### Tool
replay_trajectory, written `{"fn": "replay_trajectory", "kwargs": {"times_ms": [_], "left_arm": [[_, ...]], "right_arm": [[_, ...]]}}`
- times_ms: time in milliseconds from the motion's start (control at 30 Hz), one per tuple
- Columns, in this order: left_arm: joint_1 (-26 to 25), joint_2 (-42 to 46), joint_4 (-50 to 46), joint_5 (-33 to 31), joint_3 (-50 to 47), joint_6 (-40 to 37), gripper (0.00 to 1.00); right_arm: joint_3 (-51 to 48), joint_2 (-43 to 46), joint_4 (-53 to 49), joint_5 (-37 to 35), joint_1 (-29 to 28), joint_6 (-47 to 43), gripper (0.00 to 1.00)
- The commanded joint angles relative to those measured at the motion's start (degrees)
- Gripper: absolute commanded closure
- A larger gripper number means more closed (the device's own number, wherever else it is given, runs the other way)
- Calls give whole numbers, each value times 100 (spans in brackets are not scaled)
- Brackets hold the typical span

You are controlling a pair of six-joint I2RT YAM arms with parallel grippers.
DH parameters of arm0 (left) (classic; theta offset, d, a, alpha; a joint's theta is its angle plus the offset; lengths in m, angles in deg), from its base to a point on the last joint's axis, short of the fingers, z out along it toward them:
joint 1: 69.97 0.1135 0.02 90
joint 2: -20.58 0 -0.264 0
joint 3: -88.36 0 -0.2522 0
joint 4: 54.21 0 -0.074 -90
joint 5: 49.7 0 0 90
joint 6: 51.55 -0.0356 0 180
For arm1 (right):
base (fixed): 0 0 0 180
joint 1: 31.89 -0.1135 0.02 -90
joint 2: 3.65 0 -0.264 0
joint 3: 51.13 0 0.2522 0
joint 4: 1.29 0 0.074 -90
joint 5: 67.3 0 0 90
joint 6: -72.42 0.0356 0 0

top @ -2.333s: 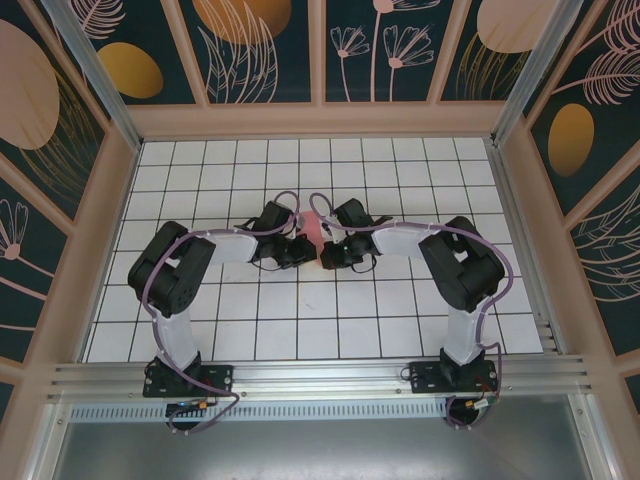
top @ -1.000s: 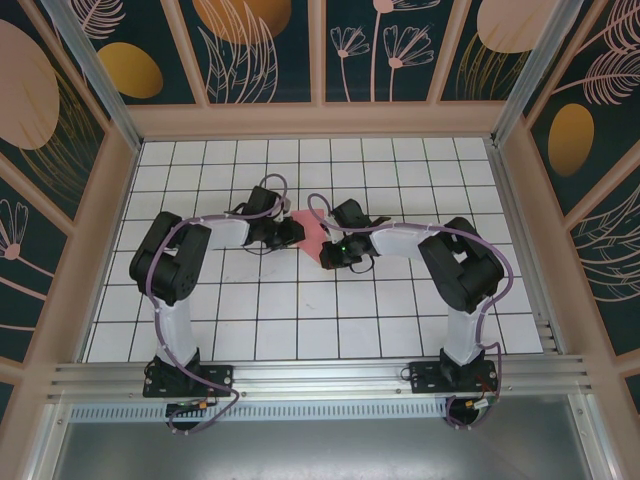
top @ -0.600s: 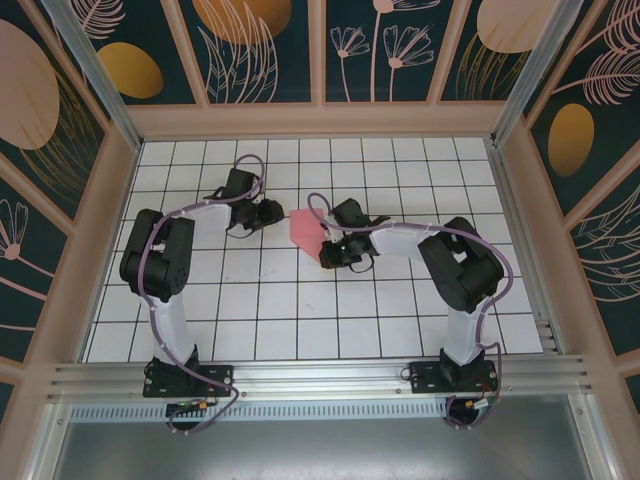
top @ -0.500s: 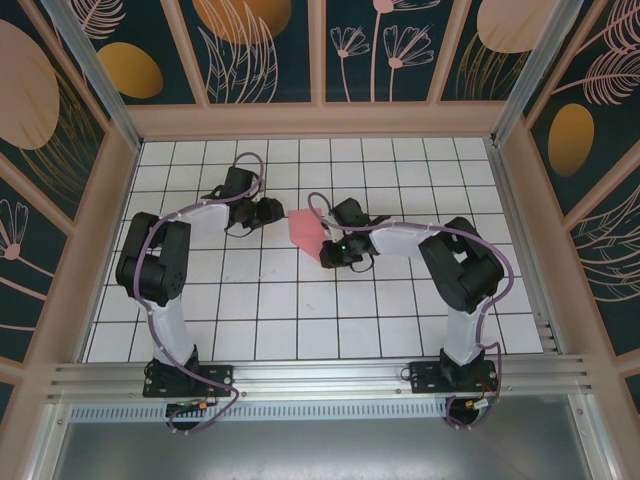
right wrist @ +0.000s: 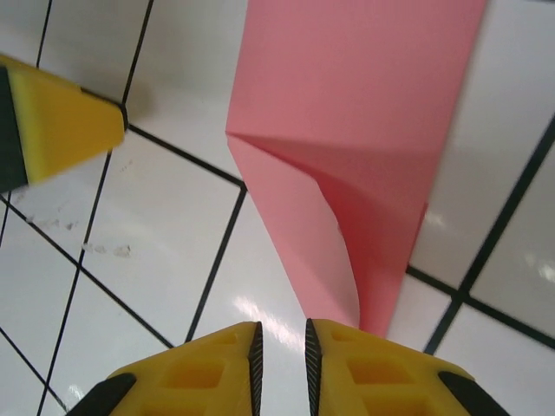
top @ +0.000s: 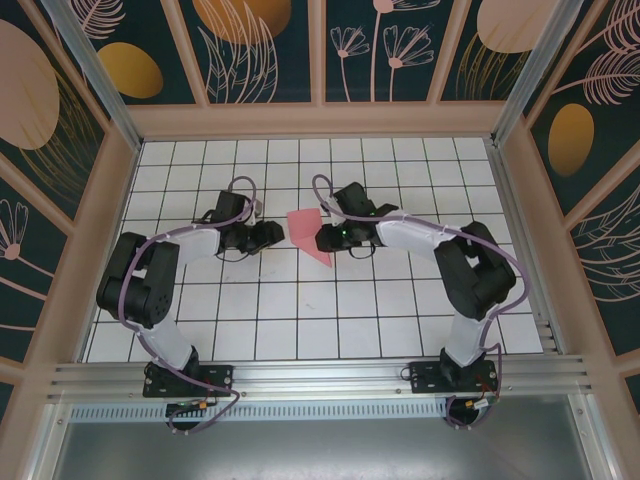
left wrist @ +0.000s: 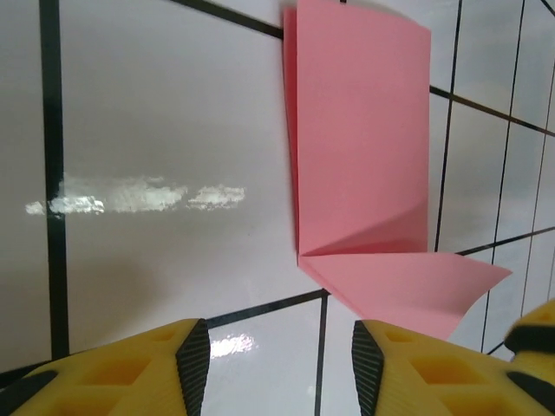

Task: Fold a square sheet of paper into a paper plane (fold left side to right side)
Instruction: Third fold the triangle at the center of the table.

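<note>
Top external: folded paper (top: 306, 232) lies on the worktop (top: 400, 300) between left gripper (top: 270, 236), spread and empty, and right gripper (top: 327, 239), barely parted by its near tip. Best press the curling flap (right wrist: 314, 260) flat, then crease.
</note>
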Motion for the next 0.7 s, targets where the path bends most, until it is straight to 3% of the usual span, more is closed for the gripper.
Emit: {"fn": "replay_trajectory", "kwargs": {"times_ms": [0,667], "left_arm": [[-64,-114,538,368,-23,236,49],[-365,-637,549,459,474,313,46]], "right_arm": [[319,-369,62,49,94,-109,77],[512,-835,-75,-216,342,-202,78]]}}
